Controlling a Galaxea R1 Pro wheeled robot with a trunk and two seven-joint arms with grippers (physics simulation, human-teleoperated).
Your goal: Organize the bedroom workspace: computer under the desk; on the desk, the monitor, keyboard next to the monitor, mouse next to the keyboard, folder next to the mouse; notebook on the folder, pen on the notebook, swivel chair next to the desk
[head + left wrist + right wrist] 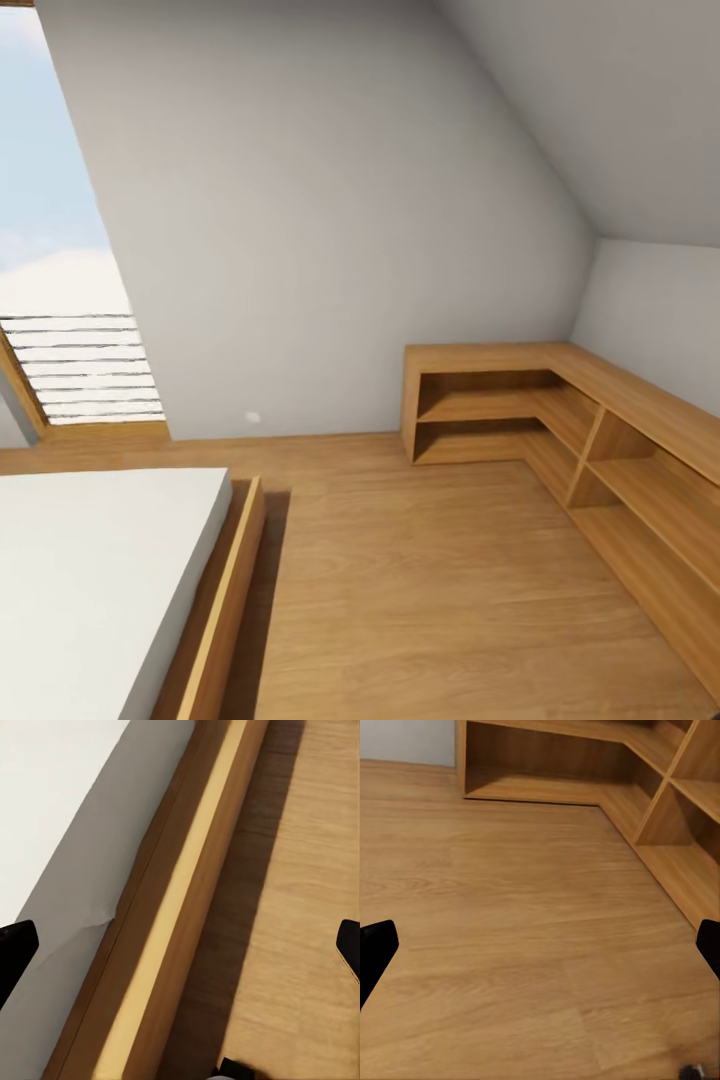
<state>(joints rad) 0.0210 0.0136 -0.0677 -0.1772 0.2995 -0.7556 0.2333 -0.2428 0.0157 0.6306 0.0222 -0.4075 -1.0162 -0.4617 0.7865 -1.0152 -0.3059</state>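
Left gripper hangs fingers spread above the white-mattressed wooden bed's side rail; right gripper, fingers apart too, faces bare oak plank floor. Farther off, a low L-shaped wooden shelf unit hugs the sloped grey wall's corner.

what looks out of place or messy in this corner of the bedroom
Nothing stands out. The wooden corner shelf unit sits flush against the walls with bare shelves, the bed lies flat in its wooden frame, and the wooden floor shows no spills or damage.
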